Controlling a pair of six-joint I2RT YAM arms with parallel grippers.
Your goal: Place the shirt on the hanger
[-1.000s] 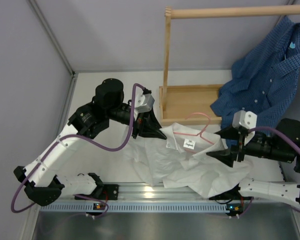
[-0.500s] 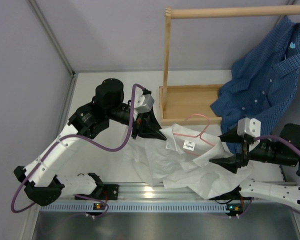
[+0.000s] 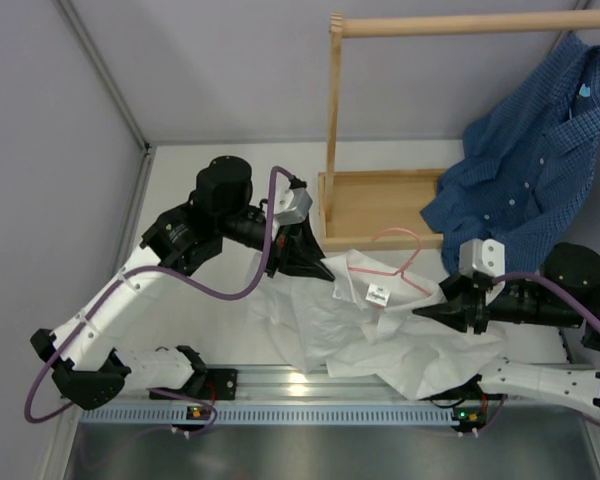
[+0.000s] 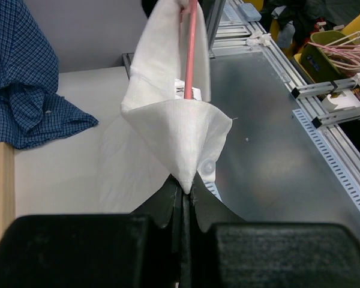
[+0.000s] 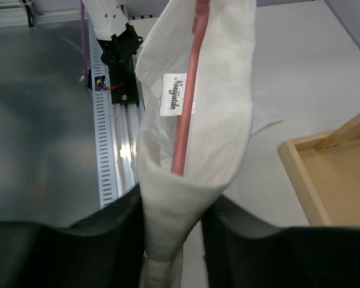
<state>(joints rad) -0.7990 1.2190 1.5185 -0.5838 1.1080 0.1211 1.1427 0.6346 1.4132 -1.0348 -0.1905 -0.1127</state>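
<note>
One shirt point(image 3: 380, 340), thin wrinkled white cloth | hanger point(image 5: 185, 114), thin pink wire

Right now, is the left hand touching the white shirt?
Touching. In the left wrist view, the left hand pinches a corner of the shirt between its closed fingers.

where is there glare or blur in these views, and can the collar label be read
Top external: glare spot on the metal rail, label on the shirt too small to read. Left wrist: left gripper dark and soft up close, cloth weave sharp. Right wrist: label's script lettering fairly crisp, right gripper a dark blur, glare on the rail.
</note>
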